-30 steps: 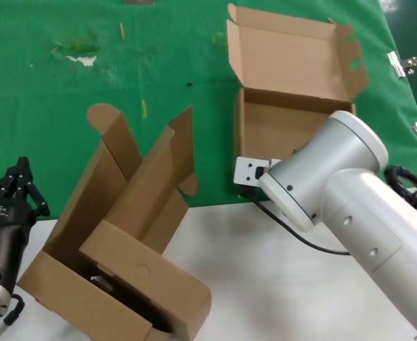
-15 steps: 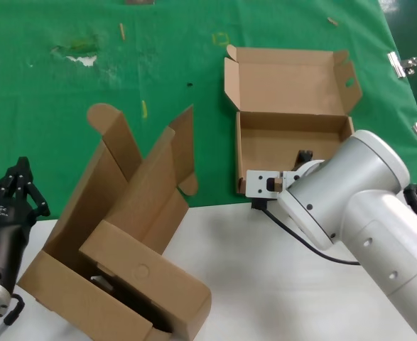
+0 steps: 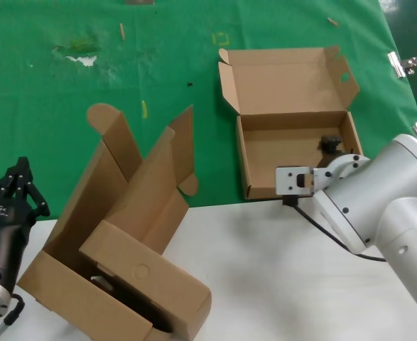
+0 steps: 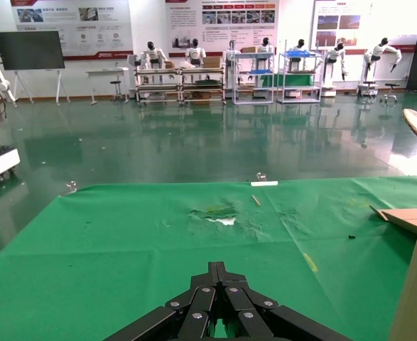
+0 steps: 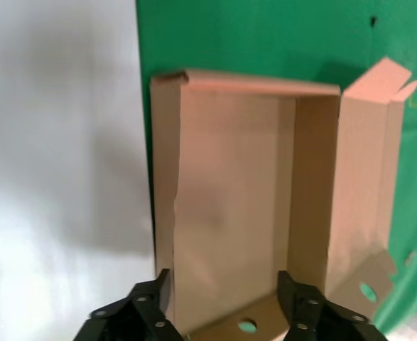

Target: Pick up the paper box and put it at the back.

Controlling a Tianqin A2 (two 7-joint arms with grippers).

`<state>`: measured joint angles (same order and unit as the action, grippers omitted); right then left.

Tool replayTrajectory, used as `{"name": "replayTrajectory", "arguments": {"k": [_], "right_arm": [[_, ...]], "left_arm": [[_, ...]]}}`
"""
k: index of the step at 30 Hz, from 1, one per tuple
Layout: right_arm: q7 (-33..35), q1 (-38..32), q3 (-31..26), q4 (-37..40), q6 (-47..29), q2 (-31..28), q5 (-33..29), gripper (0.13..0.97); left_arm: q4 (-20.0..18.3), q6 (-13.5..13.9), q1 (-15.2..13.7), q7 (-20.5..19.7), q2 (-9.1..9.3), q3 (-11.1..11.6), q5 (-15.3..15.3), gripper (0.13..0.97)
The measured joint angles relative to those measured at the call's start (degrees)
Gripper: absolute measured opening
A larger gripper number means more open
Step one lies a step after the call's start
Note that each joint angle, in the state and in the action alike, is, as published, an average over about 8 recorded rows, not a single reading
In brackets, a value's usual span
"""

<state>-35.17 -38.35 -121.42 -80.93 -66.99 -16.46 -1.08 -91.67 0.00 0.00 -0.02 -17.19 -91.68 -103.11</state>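
Observation:
The paper box (image 3: 293,145) lies flat on the green sheet (image 3: 87,92), near the sheet's front edge, with its lid folded back. It fills the right wrist view (image 5: 229,199), where a round hole (image 5: 247,326) shows in a tab. My right gripper (image 3: 330,153) is at the box's front wall, with one fingertip (image 3: 330,144) inside the tray. It shows open in its wrist view (image 5: 222,312), fingers wide apart and gripping nothing. My left gripper (image 3: 16,181) is shut and parked at the far left; it also shows in the left wrist view (image 4: 219,273).
A larger brown box with a circle outline (image 3: 123,270) lies tilted on the white tabletop (image 3: 265,284), overlapping the sheet's front edge. A small yellow square mark (image 3: 221,38) sits just behind the paper box. Metal clips (image 3: 403,65) hold the sheet's right edge.
The paper box has settled flat and its lid has dropped back. My right arm has drawn away to the right, along the box's front wall. The left arm has not moved.

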Motion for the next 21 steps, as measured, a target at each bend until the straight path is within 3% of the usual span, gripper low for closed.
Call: {"name": "replayTrajectory", "arguments": {"k": [6, 9, 21], "right_arm": [[0.54, 1.96, 3.30, -0.65, 1.55, -0.30, -1.22, 0.622], [0.72, 2.85, 5.23, -2.25, -0.16, -0.46, 0.75, 0.622], [-3.29, 0.15, 15.75, -17.66, -16.49, -4.14, 20.92, 0.831]], "left_arm": [[0.00, 0.00, 0.00, 0.00, 0.00, 0.00, 0.00, 0.140], [0.00, 0.00, 0.00, 0.00, 0.00, 0.00, 0.00, 0.140], [0.00, 0.00, 0.00, 0.00, 0.00, 0.00, 0.00, 0.140]]}}
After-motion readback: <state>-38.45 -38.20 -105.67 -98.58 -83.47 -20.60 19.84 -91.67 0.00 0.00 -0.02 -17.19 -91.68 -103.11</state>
